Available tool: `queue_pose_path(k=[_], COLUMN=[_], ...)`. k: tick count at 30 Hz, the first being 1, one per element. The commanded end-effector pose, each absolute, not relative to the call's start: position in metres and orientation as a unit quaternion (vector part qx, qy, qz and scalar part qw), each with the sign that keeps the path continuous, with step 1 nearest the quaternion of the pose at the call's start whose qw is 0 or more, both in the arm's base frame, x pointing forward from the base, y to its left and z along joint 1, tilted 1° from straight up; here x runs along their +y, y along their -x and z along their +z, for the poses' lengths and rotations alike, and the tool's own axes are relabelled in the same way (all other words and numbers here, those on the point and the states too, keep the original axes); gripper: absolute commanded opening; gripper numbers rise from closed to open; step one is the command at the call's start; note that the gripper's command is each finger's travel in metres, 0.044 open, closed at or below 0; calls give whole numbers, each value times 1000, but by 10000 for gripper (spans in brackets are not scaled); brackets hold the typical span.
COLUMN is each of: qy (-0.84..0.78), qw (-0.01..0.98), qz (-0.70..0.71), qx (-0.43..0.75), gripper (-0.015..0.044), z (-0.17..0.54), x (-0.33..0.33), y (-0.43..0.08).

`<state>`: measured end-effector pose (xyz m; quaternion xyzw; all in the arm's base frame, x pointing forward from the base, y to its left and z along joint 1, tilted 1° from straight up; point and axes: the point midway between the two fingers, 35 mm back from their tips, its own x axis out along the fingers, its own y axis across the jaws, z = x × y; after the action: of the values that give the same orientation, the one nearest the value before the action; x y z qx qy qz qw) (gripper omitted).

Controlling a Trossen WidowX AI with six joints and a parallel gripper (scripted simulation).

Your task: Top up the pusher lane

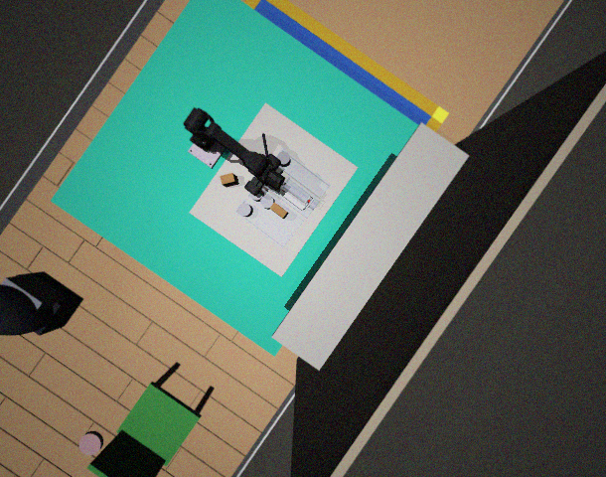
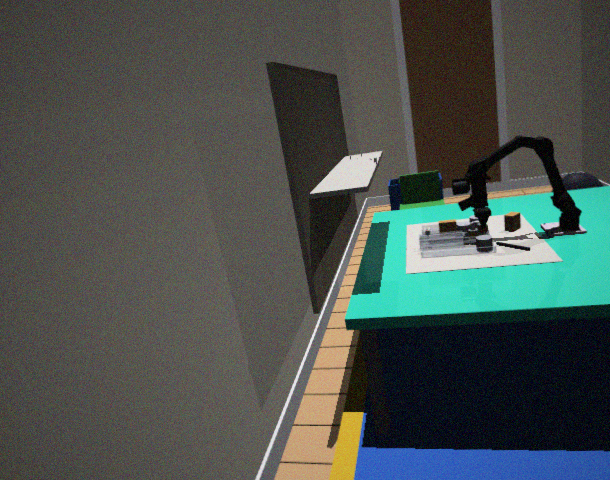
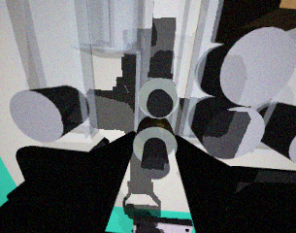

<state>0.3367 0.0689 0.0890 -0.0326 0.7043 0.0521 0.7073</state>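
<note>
My gripper (image 3: 154, 137) (image 2: 482, 230) is shut on a jar with a pale grey-green lid (image 3: 155, 138). It is upright at the front end of the clear middle lane (image 1: 297, 197). The jar in the lane (image 3: 158, 86) has the same kind of pale lid, with a dark shadow on its middle, and is directly behind the held jar. The two look very close; whether they touch is not clear. An amber side shows between the lids. The pusher plate, the front stop and the held jar's base are not clearly visible, so I cannot tell if it rests on the lane floor.
Larger grey-lidded jars (image 3: 261, 65) (image 3: 36, 116) (image 1: 245, 209) stand on both sides. Wooden blocks (image 1: 227, 179) (image 1: 279, 210) (image 2: 512, 221) are near the lanes. A thin black stick (image 1: 264, 144) (image 2: 512, 245) lies beside the lanes. A pale shelf (image 1: 370, 246) is beyond the table edge.
</note>
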Motion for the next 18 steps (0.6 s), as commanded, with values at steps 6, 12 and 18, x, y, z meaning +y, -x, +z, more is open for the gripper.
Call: queue_pose_path(k=[6,12,18], qy=[34,34,34], qw=[716,716,716], qz=[54,54,54], qx=[695,695,695], gripper=[0,0,0], z=[92,91,89], x=[70,70,70], y=[-345,-345,-345])
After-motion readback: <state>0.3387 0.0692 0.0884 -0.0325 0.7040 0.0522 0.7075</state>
